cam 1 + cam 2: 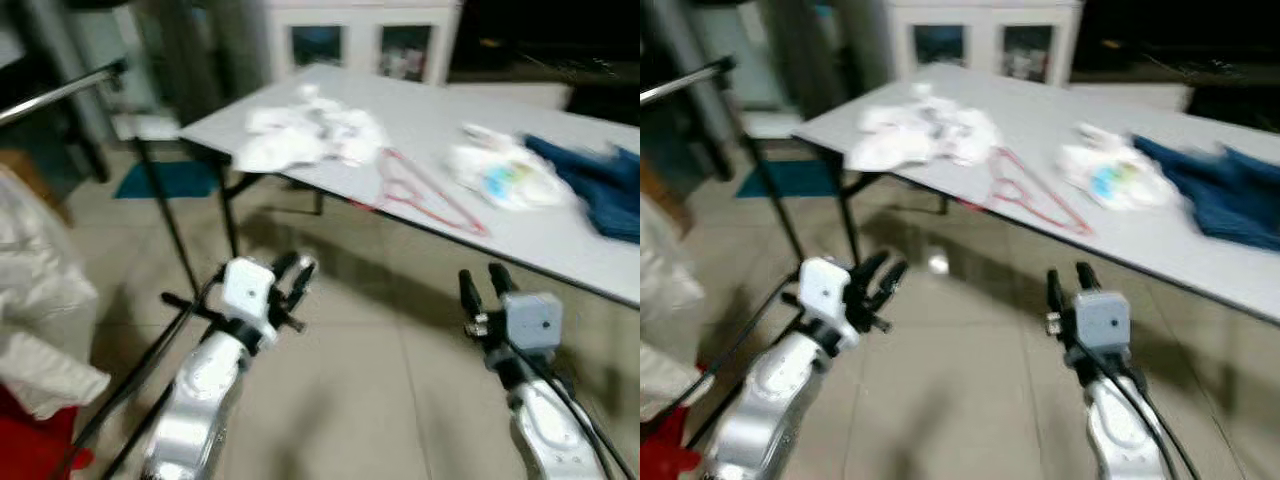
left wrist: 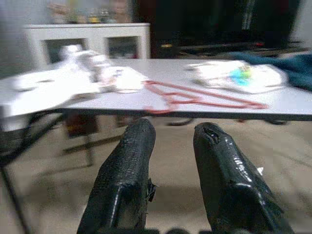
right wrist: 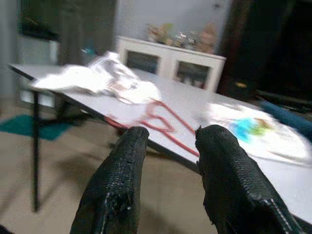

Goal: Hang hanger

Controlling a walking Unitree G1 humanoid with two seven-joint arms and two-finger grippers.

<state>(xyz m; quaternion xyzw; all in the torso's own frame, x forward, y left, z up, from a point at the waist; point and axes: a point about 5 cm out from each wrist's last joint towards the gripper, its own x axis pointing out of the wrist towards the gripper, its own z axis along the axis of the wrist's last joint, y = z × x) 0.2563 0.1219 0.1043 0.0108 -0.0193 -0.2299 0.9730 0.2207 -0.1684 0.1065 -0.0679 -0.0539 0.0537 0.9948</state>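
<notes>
A red wire hanger point(image 1: 425, 196) lies flat near the front edge of the white table point(image 1: 560, 250). My left gripper point(image 1: 296, 274) hovers over the floor in front of the table, left of the hanger, fingers open and empty. My right gripper point(image 1: 484, 282) is held below the table edge, slightly right of the hanger, also open with nothing in it. In the left wrist view the hanger point(image 2: 195, 96) lies ahead beyond the fingers point(image 2: 129, 165). The right wrist view also faces the hanger point(image 3: 163, 124). A metal clothes rail point(image 1: 60, 92) stands at the far left.
White clothes point(image 1: 305, 135) are piled on the table's left part, a white printed garment point(image 1: 505, 175) and blue cloth point(image 1: 595, 185) on its right. White fabric point(image 1: 35, 300) hangs at the left edge above something red. A white cabinet point(image 1: 360, 40) stands behind. The floor is tiled.
</notes>
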